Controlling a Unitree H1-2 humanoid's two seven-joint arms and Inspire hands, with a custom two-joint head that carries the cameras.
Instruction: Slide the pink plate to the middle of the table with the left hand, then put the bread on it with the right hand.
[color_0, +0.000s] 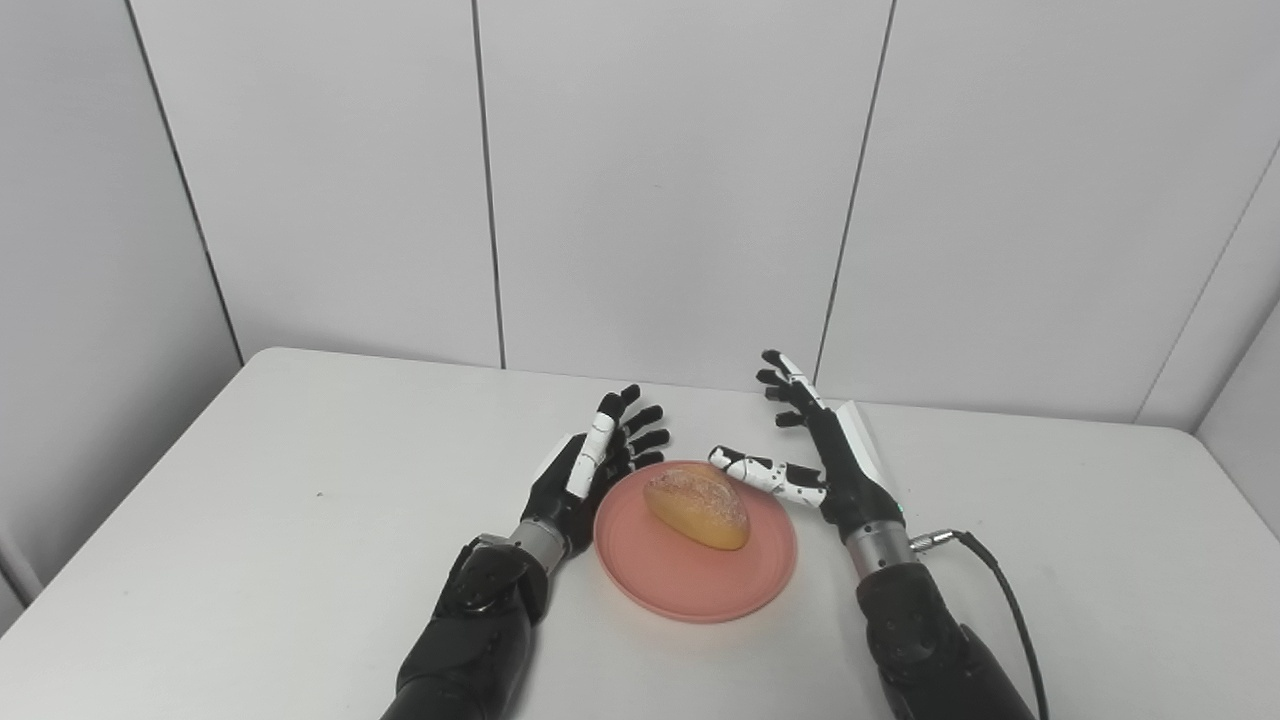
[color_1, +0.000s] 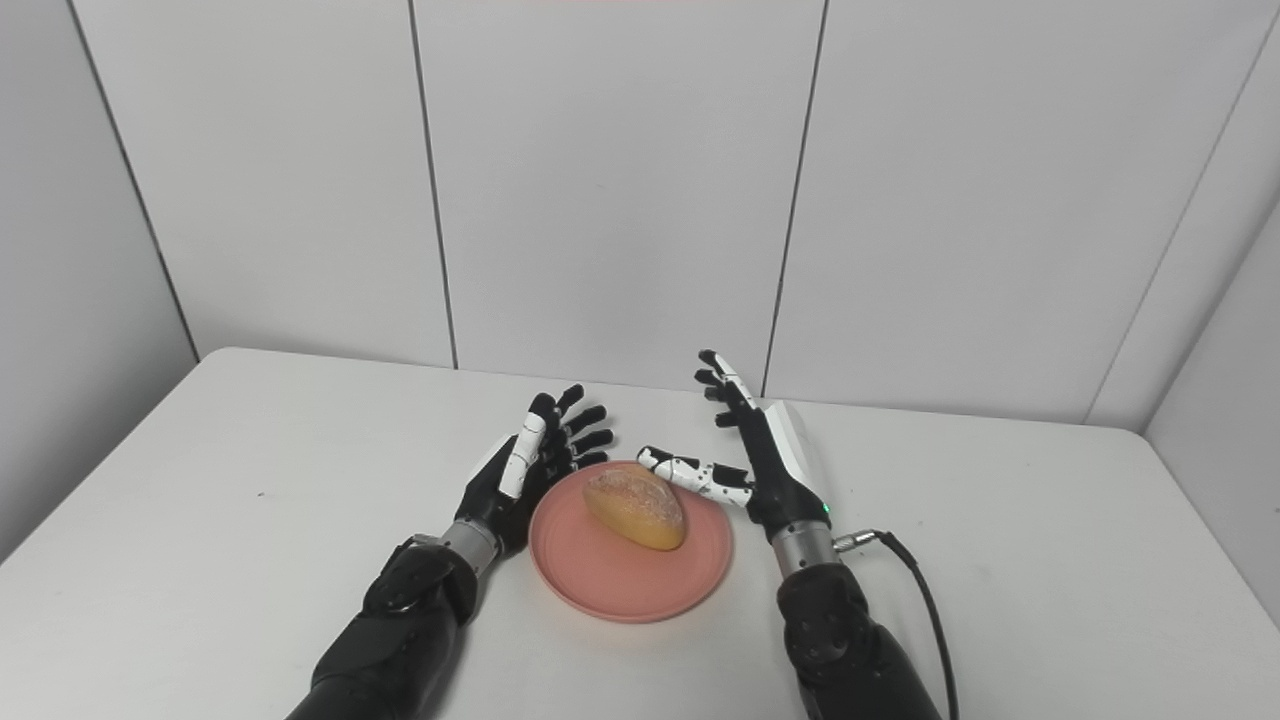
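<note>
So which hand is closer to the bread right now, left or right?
Right. The right hand is open beside the plate, its thumb reaching almost to the bread. The left hand is open at the plate's left rim, a little farther off.

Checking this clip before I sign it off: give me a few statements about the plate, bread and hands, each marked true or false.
1. The bread lies on the pink plate. True.
2. The right hand holds the bread. False: it is open, beside the plate, with nothing in it.
3. The left hand is at the plate's left edge, fingers apart. True.
4. The plate sits at the table's far left corner. False: it is near the middle, between the two hands.
</note>
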